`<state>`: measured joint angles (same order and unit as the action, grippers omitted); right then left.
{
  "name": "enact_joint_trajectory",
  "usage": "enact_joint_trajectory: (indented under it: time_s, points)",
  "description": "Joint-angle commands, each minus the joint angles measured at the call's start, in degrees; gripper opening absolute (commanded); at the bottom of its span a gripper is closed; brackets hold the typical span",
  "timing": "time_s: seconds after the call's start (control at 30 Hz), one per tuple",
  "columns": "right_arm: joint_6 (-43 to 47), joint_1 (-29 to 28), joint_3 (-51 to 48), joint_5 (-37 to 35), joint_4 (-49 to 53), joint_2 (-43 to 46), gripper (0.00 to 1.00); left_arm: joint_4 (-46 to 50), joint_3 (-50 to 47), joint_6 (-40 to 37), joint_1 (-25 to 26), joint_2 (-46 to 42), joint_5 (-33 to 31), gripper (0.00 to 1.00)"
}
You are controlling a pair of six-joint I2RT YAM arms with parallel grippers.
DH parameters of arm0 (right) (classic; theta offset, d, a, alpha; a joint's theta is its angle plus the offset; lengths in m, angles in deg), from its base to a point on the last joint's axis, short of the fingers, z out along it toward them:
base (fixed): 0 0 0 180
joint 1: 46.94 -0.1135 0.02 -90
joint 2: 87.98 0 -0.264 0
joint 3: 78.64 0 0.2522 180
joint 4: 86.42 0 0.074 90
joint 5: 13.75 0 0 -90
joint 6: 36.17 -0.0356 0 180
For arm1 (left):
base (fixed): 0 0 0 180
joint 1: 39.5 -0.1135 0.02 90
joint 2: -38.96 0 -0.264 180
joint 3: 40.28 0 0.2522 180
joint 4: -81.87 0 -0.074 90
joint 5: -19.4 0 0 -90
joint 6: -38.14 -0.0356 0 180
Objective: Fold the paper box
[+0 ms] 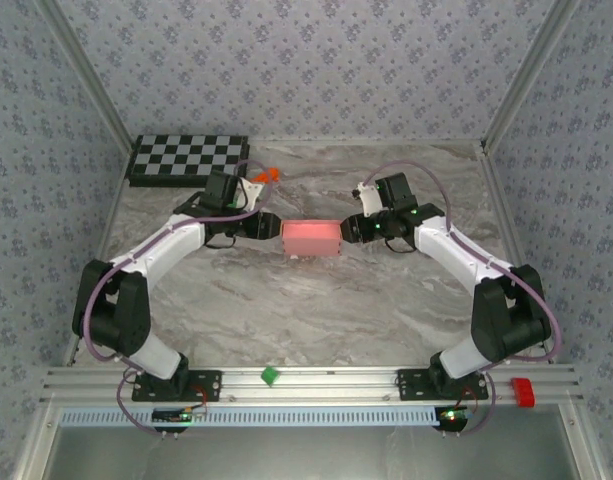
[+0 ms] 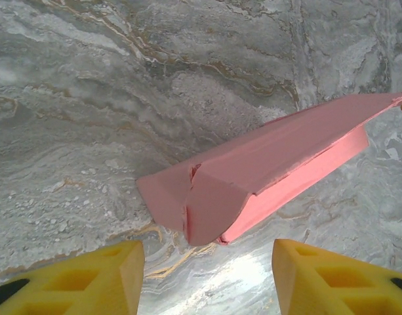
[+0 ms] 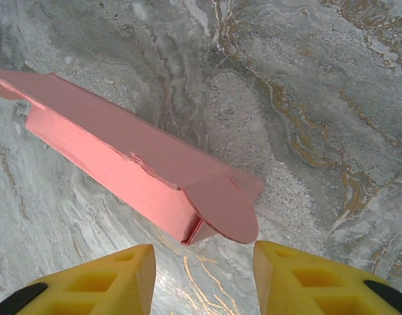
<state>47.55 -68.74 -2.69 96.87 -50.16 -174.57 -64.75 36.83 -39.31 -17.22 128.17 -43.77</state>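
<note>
Yellow fingers (image 2: 89, 279) of the left gripper (image 2: 205, 259) and right gripper (image 3: 204, 256) are held apart, grasping nothing, at opposite ends of the pink thin-card paper box (image 1: 312, 238).

The paper box (image 2: 273, 164) runs off the right edge of the left wrist view and off the left edge of the right wrist view. The former's bottom edge cuts the left gripper (image 2: 207, 248) behind its fingertips (image 2: 96, 275). A small orange thing (image 1: 268, 174) near the worktop's far edge is too small to identify.
</note>
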Motion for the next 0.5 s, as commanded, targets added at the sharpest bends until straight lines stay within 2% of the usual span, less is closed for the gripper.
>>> enact_joint_trajectory:
  time_s: [0.0,0.3,0.47]
  points:
    - [-1.2,-0.4,1.3,-0.6,-0.1,-1.2,0.45,-1.0,2.6,-0.2,0.5,1.1,2.7,0.53]
    - [-1.6,-0.4,1.5,0.6,-0.5,-2.0,0.42,-1.0,3.9,0.2,1.1,3.6,4.9,0.44]
    - [-1.8,-0.4,1.9,1.0,-0.7,-2.5,0.41,-1.0,4.3,0.1,1.4,4.0,5.0,0.43]
